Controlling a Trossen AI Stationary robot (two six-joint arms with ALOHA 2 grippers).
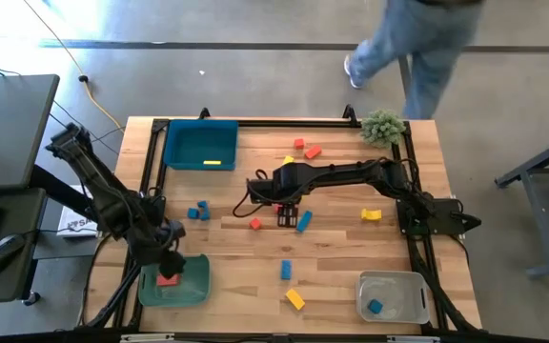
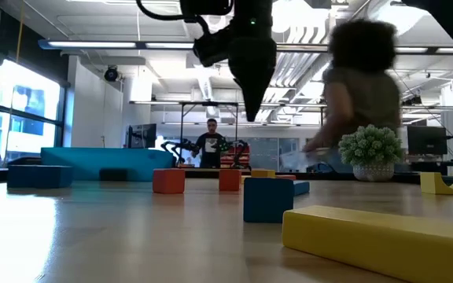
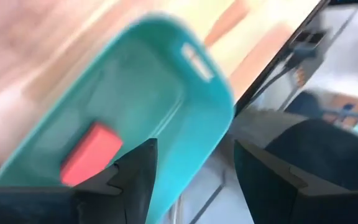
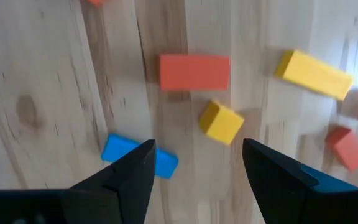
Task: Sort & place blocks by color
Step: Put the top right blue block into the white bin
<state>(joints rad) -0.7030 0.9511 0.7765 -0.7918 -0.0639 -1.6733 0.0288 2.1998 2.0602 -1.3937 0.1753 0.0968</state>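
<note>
While the left gripper [image 1: 170, 255] hung over the green tray [image 1: 194, 291] at the table's near left corner, its fingers stood apart and empty, and a red block [image 1: 168, 279] lay inside that tray just under them. Beyond that tray, toward the far edge, the teal tray [image 1: 200, 145] held one yellow block [image 1: 213, 162]. Beyond the green tray, toward mid-table, sat two blue blocks [image 1: 198, 211] and a small red cube [image 1: 254, 224]. Further right, the right gripper [image 1: 288, 215] hovered over the table's middle, fingers spread wide with nothing between them; a blue bar [image 1: 303, 221] lay just beside it. Its wrist view showed a red bar [image 4: 194, 71], a yellow cube [image 4: 221, 122] and a blue block [image 4: 139, 157] below it. Far right of the green tray, the grey tray [image 1: 393, 297] held one blue block [image 1: 376, 307].

The step in hand looked like a pick by the right arm. To do it well, it should centre the fingers over one block only, square them to its flat sides, descend straight, and close without nudging neighbours. Many blocks remained loose.
</note>
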